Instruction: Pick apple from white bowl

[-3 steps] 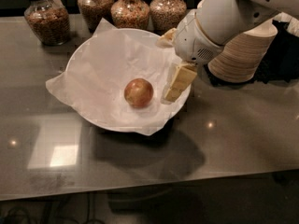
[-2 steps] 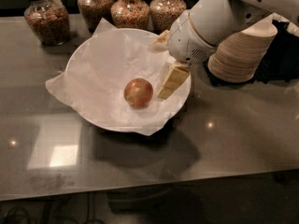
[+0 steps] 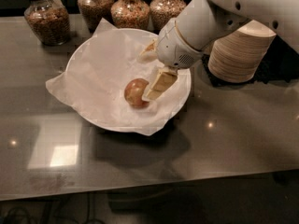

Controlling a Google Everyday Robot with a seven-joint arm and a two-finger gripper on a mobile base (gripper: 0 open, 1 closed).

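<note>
My claw point(image 3: 154, 69) hangs inside the bowl point(image 3: 186, 88) at the centre of the frame, its fingers point(image 3: 161, 83) apart and holding nothing. One finger shows near the upper rim and the other drops beside the apple point(image 3: 134, 92). The apple lies low on the bowl's paper lining, just left of and below that lower finger, seemingly touching it. It is round, so no axis matters. I judge I must shift lower left to straddle it. The jars point(image 3: 44, 20) along the top show no readable writing.
</note>
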